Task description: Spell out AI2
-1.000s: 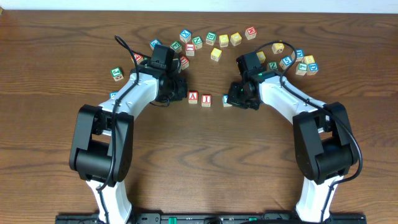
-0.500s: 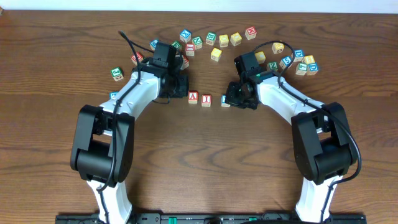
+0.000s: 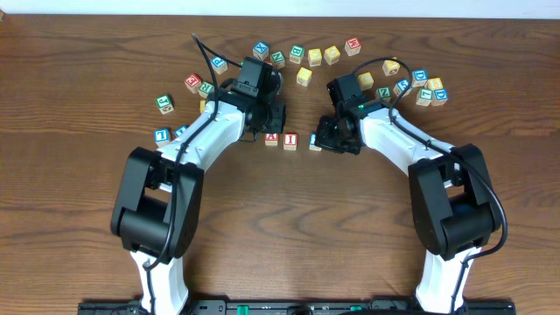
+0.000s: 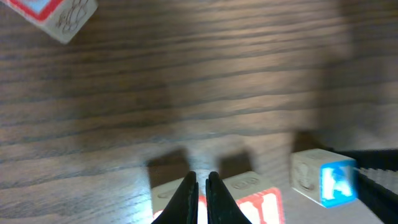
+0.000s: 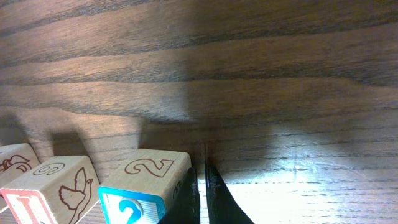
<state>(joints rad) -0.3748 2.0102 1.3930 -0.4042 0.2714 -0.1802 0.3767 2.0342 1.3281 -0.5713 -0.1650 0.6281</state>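
Brown counter (image 3: 280, 227): A (image 3: 271, 138) and I (image 3: 290, 139) set; clenched, empty right claw (image 5: 202, 171) abuts 2 cube (image 5: 146, 177), which probably needs nudging flush next.

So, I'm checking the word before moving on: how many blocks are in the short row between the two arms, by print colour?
Red print: 2, the A block and the I block
Blue print: 1, the 2 block
Total: 3
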